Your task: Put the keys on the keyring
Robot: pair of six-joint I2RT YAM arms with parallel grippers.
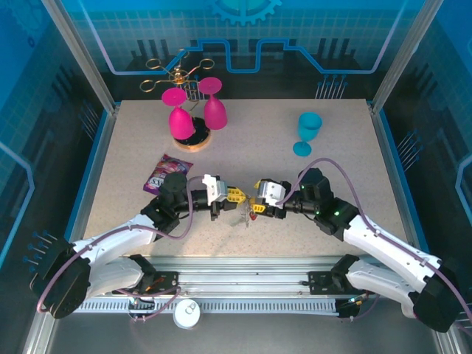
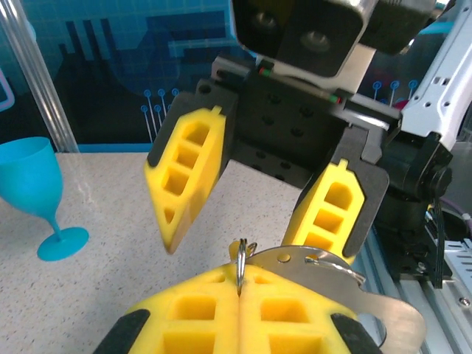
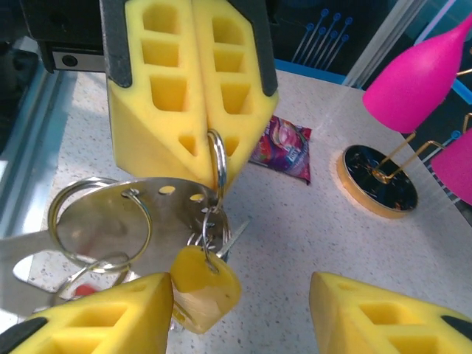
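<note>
**Keyring: Light, Stiff, Slippery Metal**

Left gripper (image 3: 209,147) is clamped on the keyring (image 3: 125,214), above the desk (image 1: 346,169). Yellow-headed key (image 3: 203,284) dangles just below the left gripper. Right gripper (image 2: 234,221) faces it, fingers spread. Recommended hold: the key's plastic head.

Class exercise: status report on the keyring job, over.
Left gripper shut on keyring. Right gripper open, facing it. Yellow-headed key hangs below. Snack packet lies clear.

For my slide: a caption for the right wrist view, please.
Left gripper pinches a metal ring; a yellow key hangs below.
</note>
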